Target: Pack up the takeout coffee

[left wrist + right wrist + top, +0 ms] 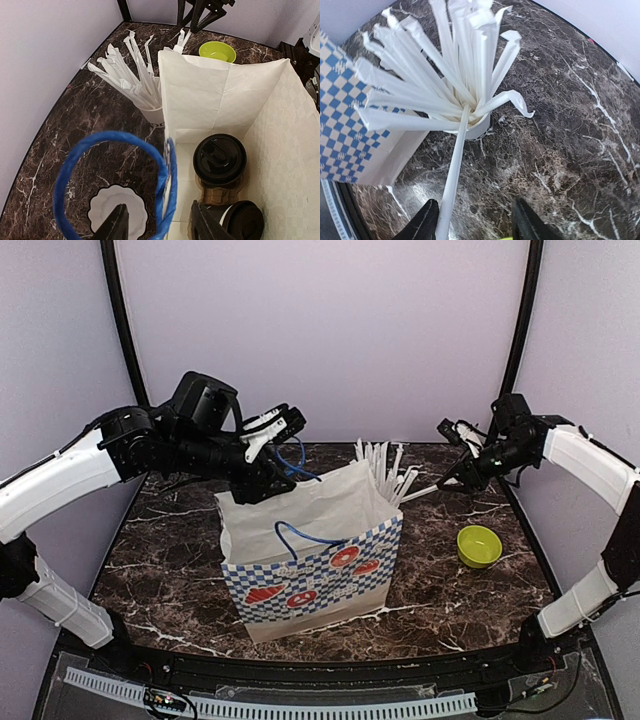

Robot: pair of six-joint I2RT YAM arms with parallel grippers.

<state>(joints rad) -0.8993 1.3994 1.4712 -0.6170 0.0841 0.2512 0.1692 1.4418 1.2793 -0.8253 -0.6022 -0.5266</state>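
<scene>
Two takeout coffee cups with black lids sit inside the white-lined paper bag [200, 95]. One cup [220, 160] shows its whole lid. The other cup [246, 222] lies lower in the left wrist view, tilted and partly hidden by a finger. My left gripper [160, 222] hangs open over the middle of the bag's back rim. Its fingers straddle the bag's wall and a blue handle [107, 137] without pinching them. My right gripper [474, 215] is open near the straw cup [475, 127], and one wrapped straw [451, 180] lies against its left finger.
The checkered bag [320, 570] stands mid-table, its second blue handle [305, 533] drooping inside. The straw cup [385, 475] is right behind it. A lime-green bowl [479, 545] sits to the right. A white scalloped paper dish [117, 212] lies on the marble beside the bag.
</scene>
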